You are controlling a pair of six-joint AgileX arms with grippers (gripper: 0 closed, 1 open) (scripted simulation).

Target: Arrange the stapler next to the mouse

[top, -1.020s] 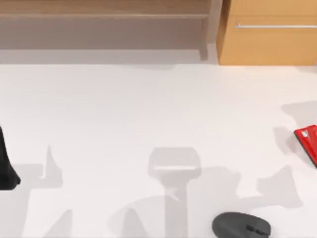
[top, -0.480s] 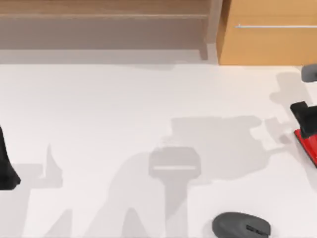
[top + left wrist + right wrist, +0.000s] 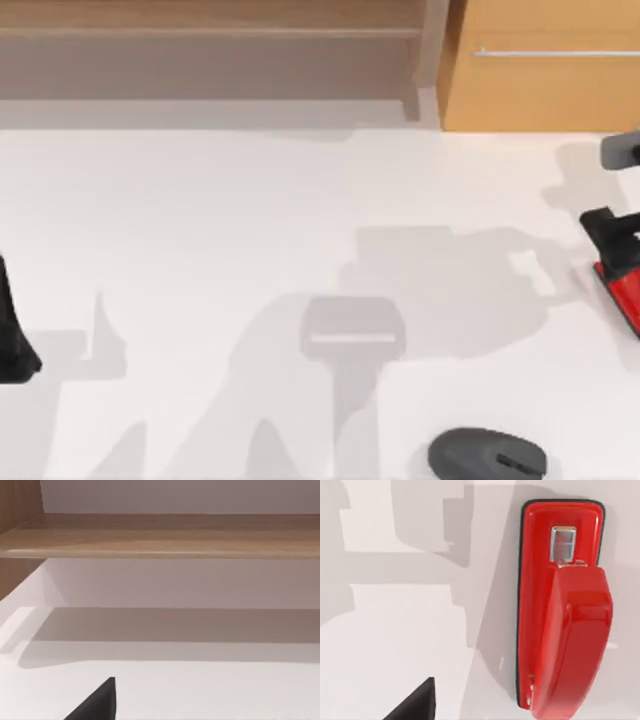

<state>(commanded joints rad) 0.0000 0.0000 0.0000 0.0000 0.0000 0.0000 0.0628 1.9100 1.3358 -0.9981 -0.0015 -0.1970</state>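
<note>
While my right gripper [image 3: 612,232] hovers over the stapler [image 3: 562,610], finger spread unclear, I'd centre across its narrow body before descending; mouse [image 3: 488,455] well apart.

Lighting was bright and even across the white table [image 3: 200,220], with soft-edged grey shadows of the arms lying across its centre and right side. The red stapler [image 3: 562,615] showed a mild glossy sheen and cast a narrow shadow along one long side. The wooden shelf [image 3: 160,535] shaded the wall and table beneath it in a broad grey band.
</note>
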